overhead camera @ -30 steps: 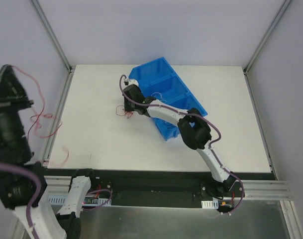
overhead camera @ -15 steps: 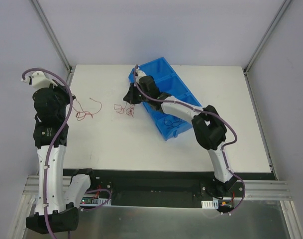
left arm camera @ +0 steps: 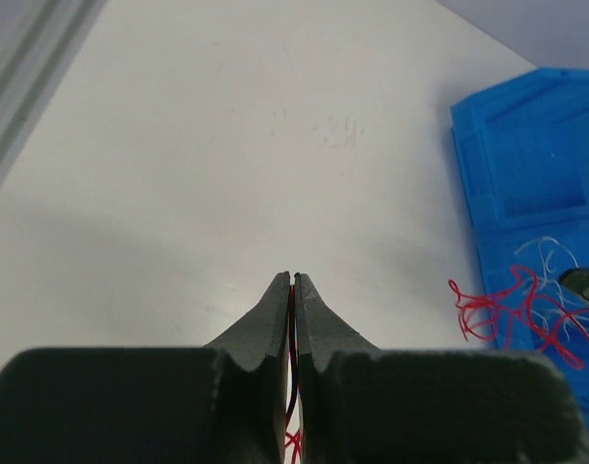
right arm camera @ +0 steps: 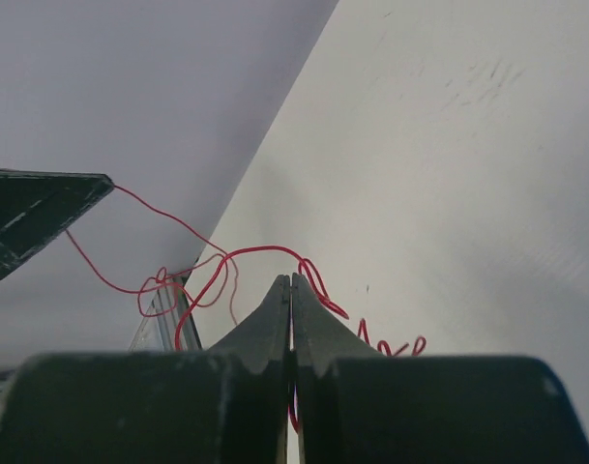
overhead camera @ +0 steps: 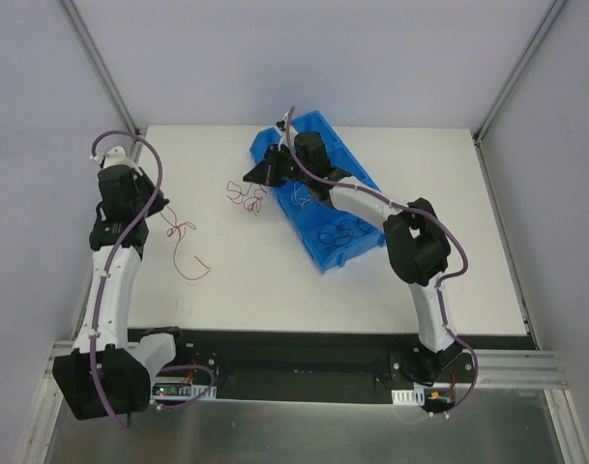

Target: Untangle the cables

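Observation:
My left gripper (overhead camera: 164, 215) hangs over the left part of the white table (overhead camera: 226, 290). It is shut on a thin red cable that runs between its jaws. A red cable (overhead camera: 190, 253) trails from it in loops onto the table. My right gripper (overhead camera: 248, 183) reaches to the left corner of the blue bin (overhead camera: 367, 198) and is shut on a red cable (right arm camera: 265, 249). That strand hangs in loops. A red tangle (overhead camera: 244, 199) lies below the right gripper. White cables (overhead camera: 299, 193) and dark cables (overhead camera: 338, 232) lie inside the bin.
The blue bin sits tilted across the middle of the table, with compartments. Metal frame rails (overhead camera: 101, 72) run along the table's left and right sides. Grey walls close in the back and the sides.
My left arm has swung from beyond the left edge onto the table, carrying its cable. My right gripper has moved up at the bin's corner.

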